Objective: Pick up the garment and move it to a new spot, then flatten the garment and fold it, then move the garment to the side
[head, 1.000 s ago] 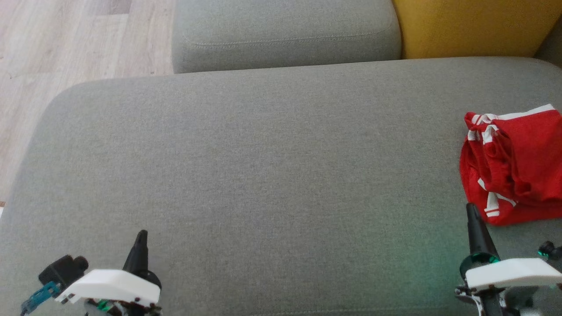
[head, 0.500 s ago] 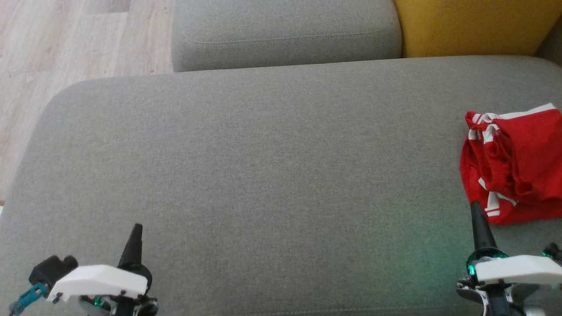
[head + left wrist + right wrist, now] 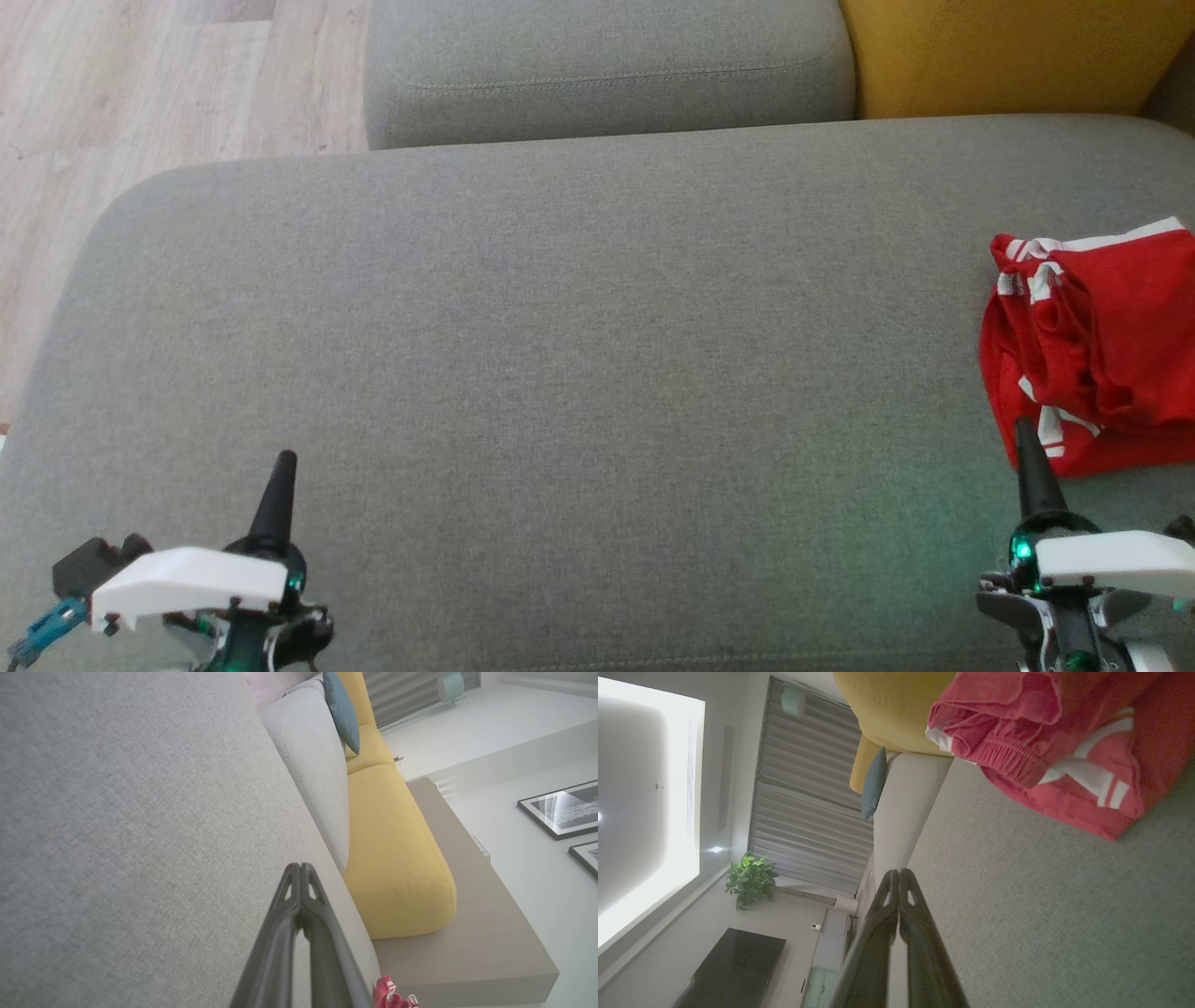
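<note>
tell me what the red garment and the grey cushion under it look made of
Red garment: soft matte knit, likely cotton or polyester jersey; it slumps in folds and has a gathered ribbed band. Grey seat cushion: matte woven upholstery fabric, with a fine flecked weave showing.

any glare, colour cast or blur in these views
Head view: even, slightly soft light, with a green tint on the sofa seat beside the right gripper. Left wrist view: pale and washed out toward the wall. Right wrist view: ceiling panel blown out, room dim, the red garment close and grainy.
</note>
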